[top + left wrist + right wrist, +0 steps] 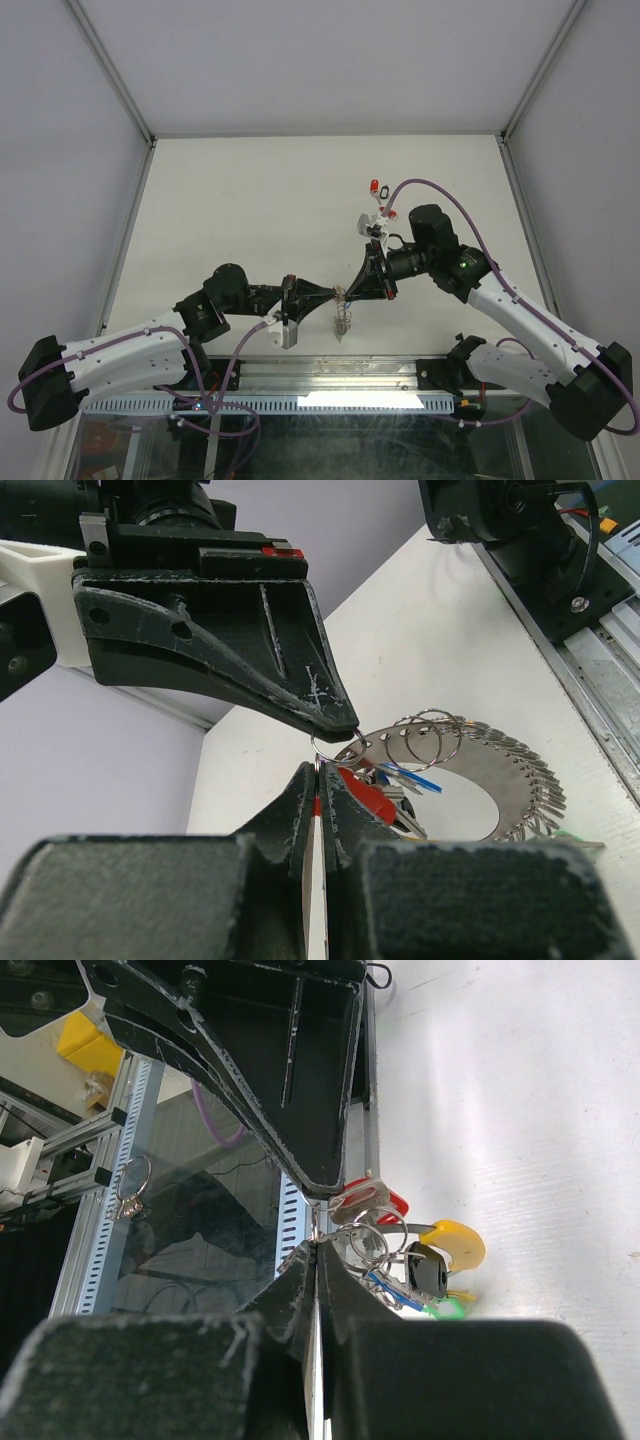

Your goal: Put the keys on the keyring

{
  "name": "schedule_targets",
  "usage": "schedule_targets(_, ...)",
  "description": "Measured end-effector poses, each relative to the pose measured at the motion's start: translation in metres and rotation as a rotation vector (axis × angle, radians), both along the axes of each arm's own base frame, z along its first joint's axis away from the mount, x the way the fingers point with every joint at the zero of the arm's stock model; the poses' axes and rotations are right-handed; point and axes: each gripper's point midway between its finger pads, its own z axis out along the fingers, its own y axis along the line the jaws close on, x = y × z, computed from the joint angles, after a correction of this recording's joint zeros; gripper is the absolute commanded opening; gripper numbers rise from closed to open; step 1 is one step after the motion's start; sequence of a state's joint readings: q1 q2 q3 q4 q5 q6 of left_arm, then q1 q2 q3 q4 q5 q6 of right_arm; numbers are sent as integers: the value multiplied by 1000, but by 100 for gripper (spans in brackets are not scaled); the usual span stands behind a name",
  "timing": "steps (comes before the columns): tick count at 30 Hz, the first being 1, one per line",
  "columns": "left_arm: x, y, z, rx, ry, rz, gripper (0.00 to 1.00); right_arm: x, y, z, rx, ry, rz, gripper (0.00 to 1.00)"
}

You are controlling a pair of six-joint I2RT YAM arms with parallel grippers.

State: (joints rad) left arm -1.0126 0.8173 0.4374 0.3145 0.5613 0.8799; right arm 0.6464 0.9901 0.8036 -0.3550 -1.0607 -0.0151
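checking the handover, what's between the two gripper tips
The keyring hangs between the left gripper and right gripper, pinched by both; the top view shows it.

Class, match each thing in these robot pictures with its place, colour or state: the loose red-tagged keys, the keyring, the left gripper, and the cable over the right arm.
Column A
1. loose red-tagged keys
2. keyring
3. left gripper
4. cable over the right arm

Column B
a. purple
b. jaws shut, tip to tip with the right gripper
c. lying on the table, away from both grippers
d. hanging where the two grippers' tips meet

Pairs: 1-c, 2-d, 3-b, 4-a
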Motion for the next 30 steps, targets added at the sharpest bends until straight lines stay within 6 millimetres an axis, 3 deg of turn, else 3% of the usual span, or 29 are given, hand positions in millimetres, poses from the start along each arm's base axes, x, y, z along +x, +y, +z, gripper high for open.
schedule_targets(30,-2,0,1,8,5,-18,0,3,0,7,18,-14,-45,0)
